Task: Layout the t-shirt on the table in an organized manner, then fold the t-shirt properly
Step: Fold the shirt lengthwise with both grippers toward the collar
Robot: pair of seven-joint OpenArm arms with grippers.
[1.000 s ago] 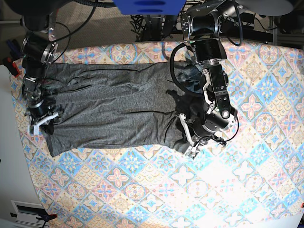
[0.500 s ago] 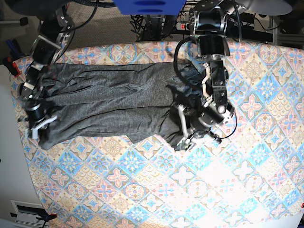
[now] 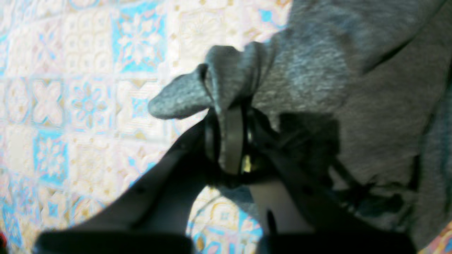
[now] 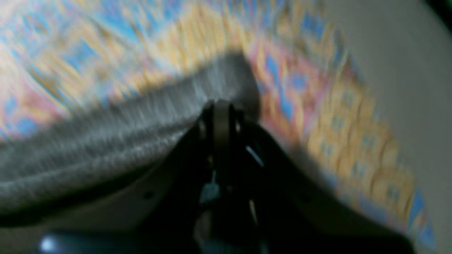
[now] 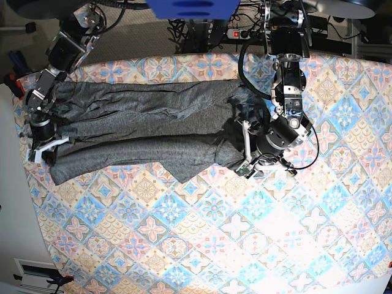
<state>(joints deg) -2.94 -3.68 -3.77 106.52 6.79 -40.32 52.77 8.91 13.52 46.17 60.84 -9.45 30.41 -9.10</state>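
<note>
The dark grey t-shirt [image 5: 141, 131] lies stretched sideways across the far left part of the table [image 5: 245, 245], creased along its length. My left gripper [image 5: 245, 168] is shut on the shirt's near right corner. In the left wrist view a bunch of the t-shirt [image 3: 353, 70] pokes out past the left gripper [image 3: 231, 109]. My right gripper [image 5: 41, 150] is shut on the shirt's left end by the table's edge. The right wrist view is blurred. It shows the right gripper [image 4: 220, 107] clamped on an edge of the t-shirt [image 4: 123, 141].
The table's left edge [image 5: 27, 177] runs close beside the right gripper, with a white surface beyond it. Cables and a power strip [image 5: 236, 33] lie behind the far edge. A blue object [image 5: 193, 7] hangs over the top middle.
Both grippers have moved toward the far side of the table with the shirt's near corners. The shirt has drawn into a narrower, more creased band.
</note>
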